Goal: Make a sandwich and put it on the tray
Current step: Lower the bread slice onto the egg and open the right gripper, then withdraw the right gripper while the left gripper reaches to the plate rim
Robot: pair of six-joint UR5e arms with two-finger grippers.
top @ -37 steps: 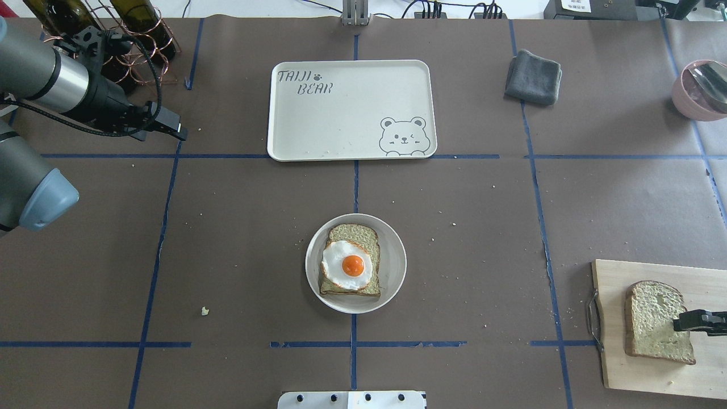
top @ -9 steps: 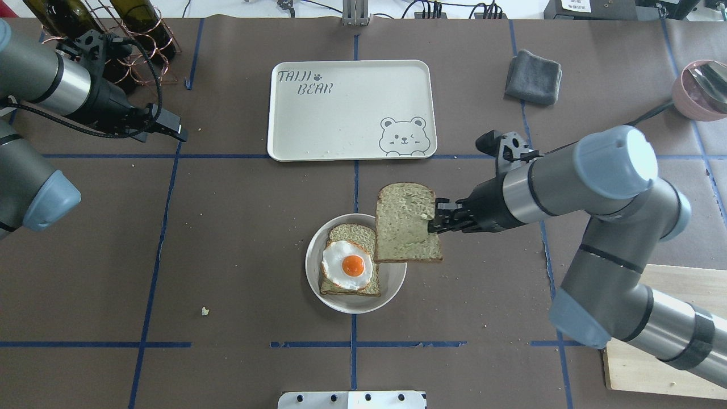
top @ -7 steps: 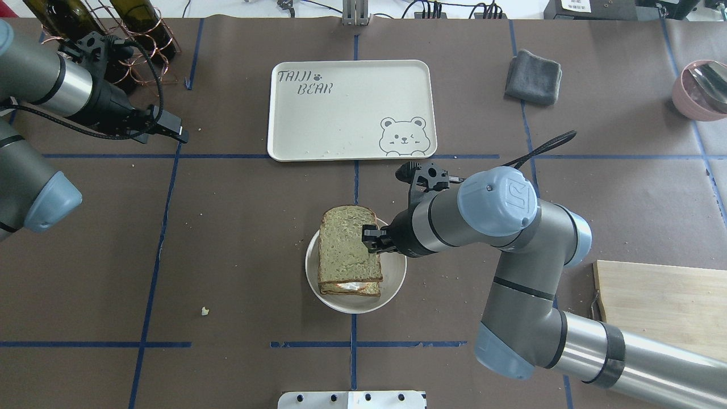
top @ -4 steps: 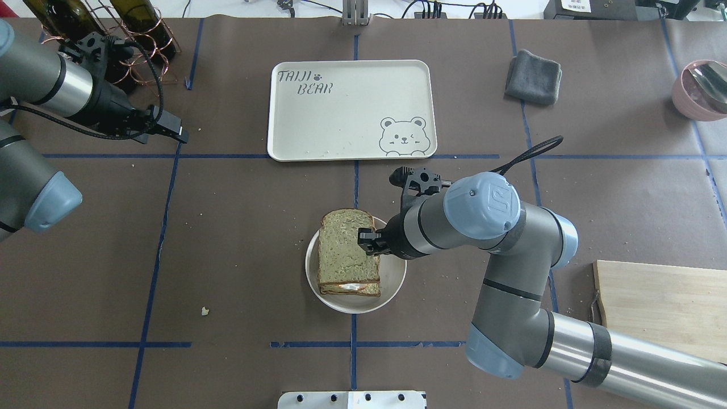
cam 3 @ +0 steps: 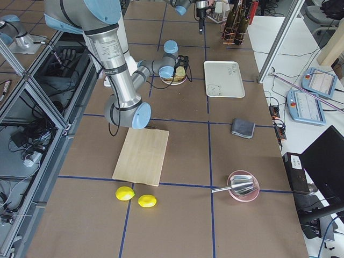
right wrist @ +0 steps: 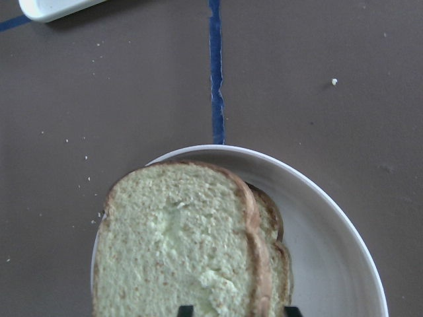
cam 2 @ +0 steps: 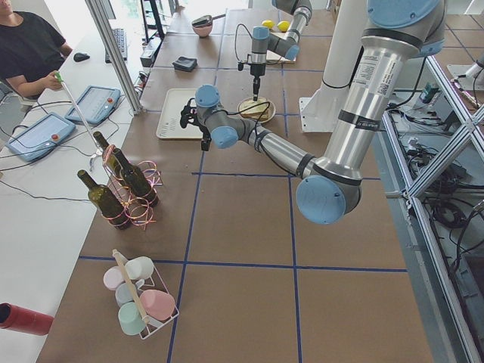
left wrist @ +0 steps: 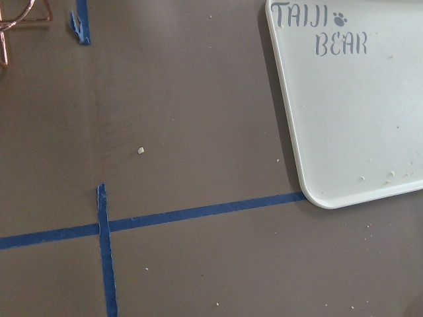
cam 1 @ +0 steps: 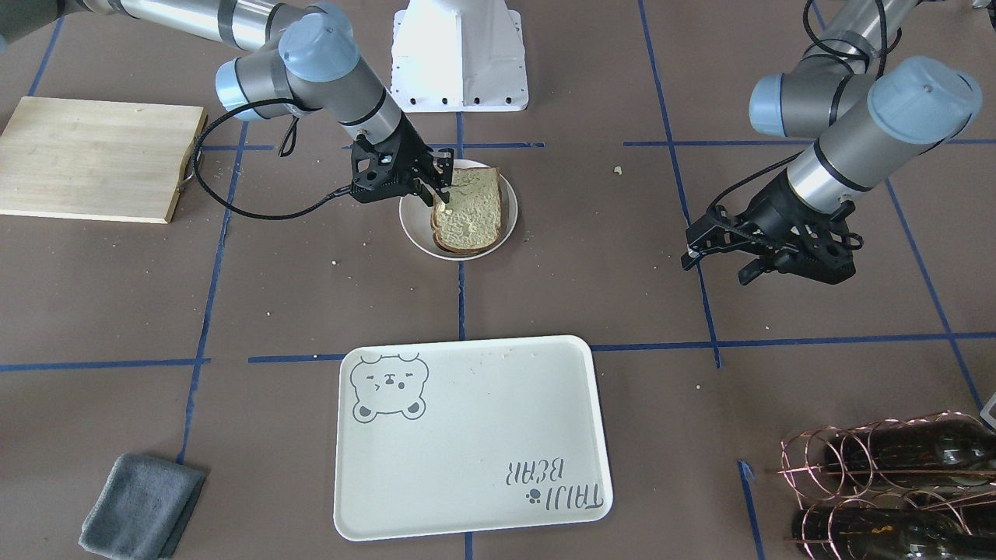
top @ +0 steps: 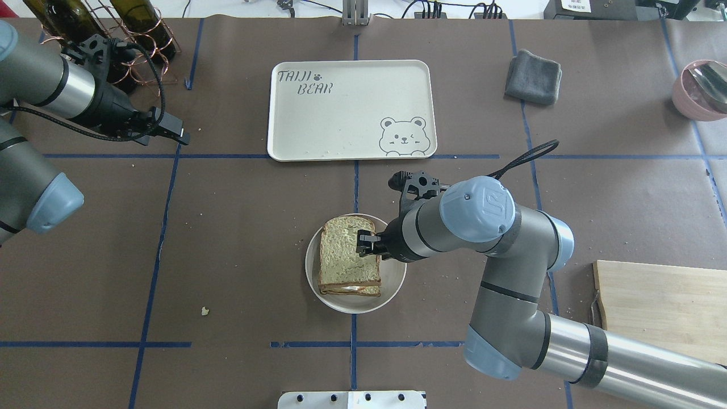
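Observation:
The sandwich (top: 341, 255) lies on a small round cream plate (top: 392, 278): two bread slices, with only a white sliver of egg (top: 349, 288) showing between them. It also shows in the front view (cam 1: 467, 214) and in the right wrist view (right wrist: 172, 244). My right gripper (top: 365, 244) points down at the right edge of the top slice and is opening to let go of that edge. In the right wrist view only its fingertips (right wrist: 185, 309) show, at the bottom edge. The tray (top: 318, 125) lies bare beyond the plate. My left gripper (top: 179, 135) is open and empty, left of the tray.
A wooden cutting board (top: 659, 295) lies bare at the near right. A grey cloth (top: 534, 76) lies right of the tray. A pink bowl (top: 698, 88) is at the far right. Wine bottles in a wire rack (top: 113, 34) stand behind my left arm.
My right gripper carried the second slice from the cutting board to the plate. It lowered the slice onto the egg, where it now rests. The left arm has barely moved.

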